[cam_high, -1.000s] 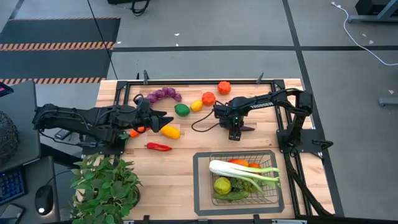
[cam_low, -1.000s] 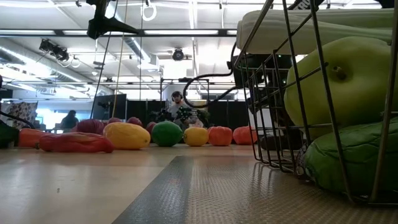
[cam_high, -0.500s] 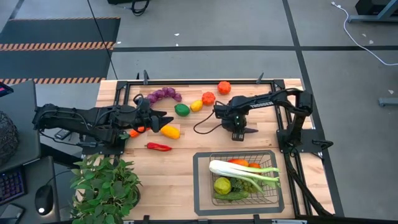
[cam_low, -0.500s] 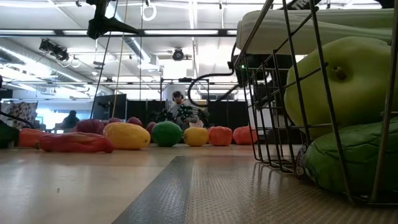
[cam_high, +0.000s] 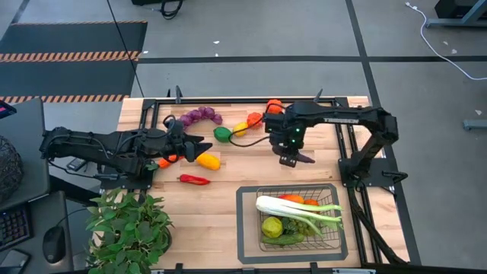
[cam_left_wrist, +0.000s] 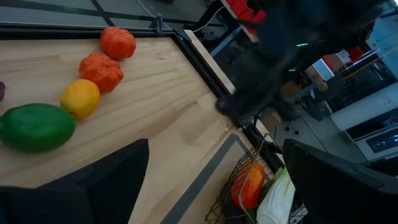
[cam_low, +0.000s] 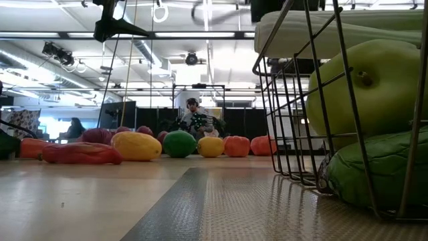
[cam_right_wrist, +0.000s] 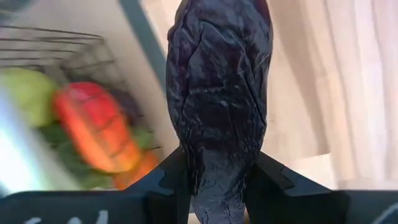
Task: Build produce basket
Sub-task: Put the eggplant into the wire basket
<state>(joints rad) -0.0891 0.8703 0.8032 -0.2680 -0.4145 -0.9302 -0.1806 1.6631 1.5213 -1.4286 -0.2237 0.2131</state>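
Dark eggplant [cam_right_wrist: 217,106] clamped between right pincer [cam_right_wrist: 214,186] fingers, above table

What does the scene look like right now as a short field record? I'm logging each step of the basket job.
right tool: shut on the eggplant, raised over the table
left tool: open, raised beside the yellow pepper
basket: holds a leek, a green apple and other produce
loose on table: grapes, lime, lemon, red chili
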